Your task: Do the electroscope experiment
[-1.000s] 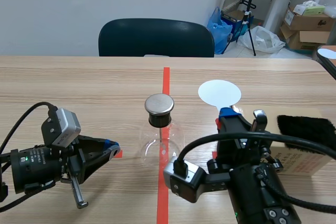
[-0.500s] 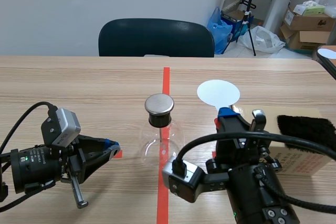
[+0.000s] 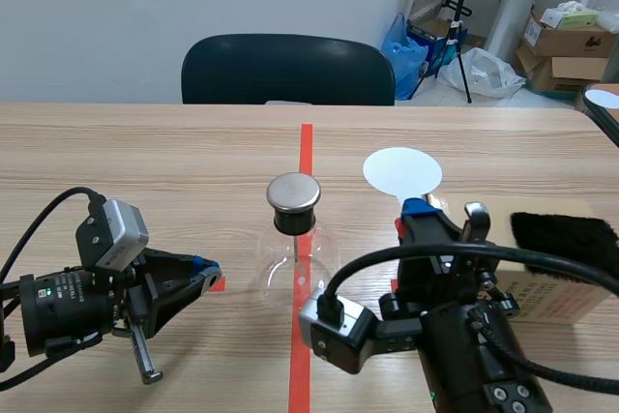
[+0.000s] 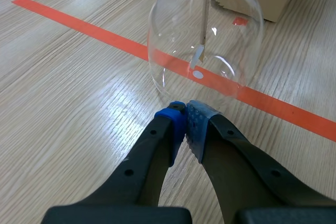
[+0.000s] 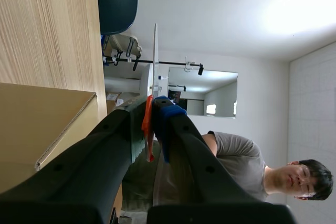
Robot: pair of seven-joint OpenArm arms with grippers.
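On the centre tape line (image 3: 306, 152), nearer the table's (image 3: 145, 152) near edge than its far one: the electroscope (image 3: 293, 239), a clear glass flask with a round metal cap (image 3: 293, 193) and a thin rod hanging inside it.
Left gripper (image 3: 208, 273): low over the near left part of the table, tips pointing at the flask. In its own wrist view (image 4: 185, 114) the blue-padded fingers (image 4: 170, 124) meet with nothing between them, just short of the glass (image 4: 205, 40) (whether they touch it cannot be told).
Right gripper (image 3: 430, 215): right of the tape line, raised and pointing toward the far edge. Its fingers are pressed on the orange handle (image 5: 148, 124) of a white disc (image 3: 402, 171).
White disc: held up off the table, right of the cap and apart from it. The right wrist view shows it edge-on (image 5: 155, 56), ahead of the fingertips (image 5: 152, 106).
Cardboard box (image 3: 551, 287): by the table's right edge, beside the right arm.
Black furry cloth (image 3: 564, 232): lying on top of the box.
Dark chair (image 3: 287, 70): behind the far edge, at the middle.
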